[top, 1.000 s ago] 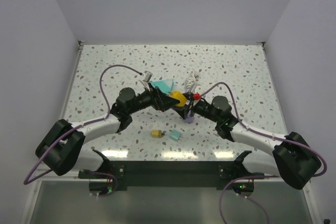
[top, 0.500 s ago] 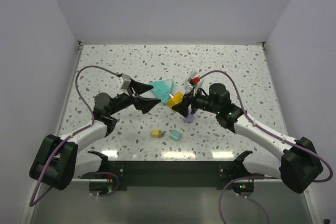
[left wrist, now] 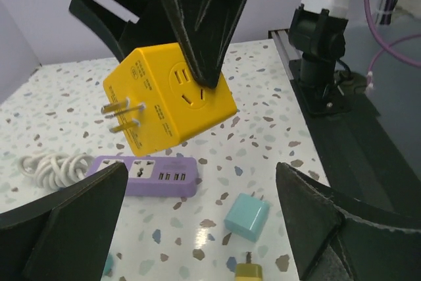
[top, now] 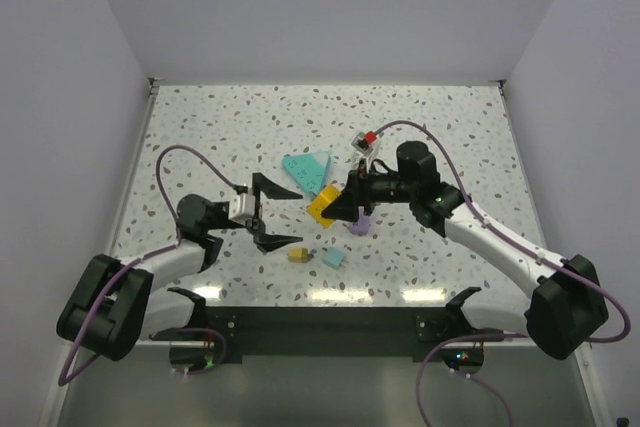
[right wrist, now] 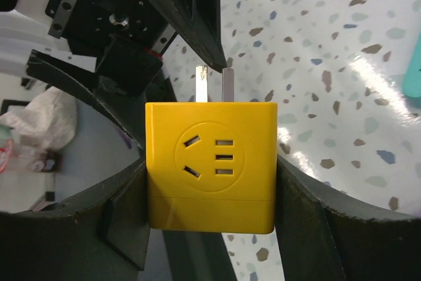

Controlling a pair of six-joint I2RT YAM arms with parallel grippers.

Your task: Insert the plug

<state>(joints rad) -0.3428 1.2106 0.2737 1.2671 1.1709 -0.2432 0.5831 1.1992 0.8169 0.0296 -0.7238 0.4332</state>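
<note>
Surrounding: teal adapter (top: pixel 333 258), small yellow plug (top: pixel 298 255) near purple power strip (left wrist: pixel 154 174).
Right gripper (top: pixel 335 205): I see it clenched on yellow cube plug (right wrist: pixel 210 162).
Left gripper (top: pixel 278 215): released, apart.

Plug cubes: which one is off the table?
The large yellow cube adapter in the right gripper; the small teal cube and small yellow plug lie on the table.

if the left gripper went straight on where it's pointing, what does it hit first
Most likely the yellow adapter held in the right gripper, which sits almost dead ahead of the open left gripper; depth is hard to judge.
</note>
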